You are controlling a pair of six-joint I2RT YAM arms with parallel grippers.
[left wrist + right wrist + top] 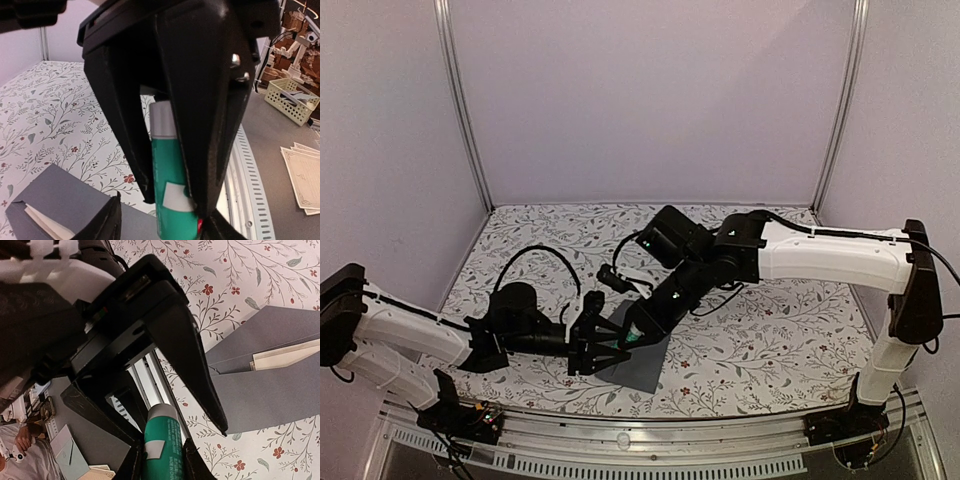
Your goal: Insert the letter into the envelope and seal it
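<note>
The dark grey envelope [645, 368] lies on the floral cloth under both grippers; it also shows in the left wrist view [65, 195] and the right wrist view [280, 390]. A cream edge of the letter [285, 356] shows inside the envelope's open mouth, also in the left wrist view [42, 222]. My right gripper [636, 334] [162, 460] is shut on a teal-white tube [162, 440] [172, 175] above the envelope's near left corner. My left gripper [616, 350] [162, 227] is half open, its fingers closing around the tube's end.
The table's metal front rail [240, 165] runs close by the grippers. Beyond it, off the table, lie spare tan bordered sheets [305, 175] and a cream basket [292, 100]. The cage's posts and walls stand at the back.
</note>
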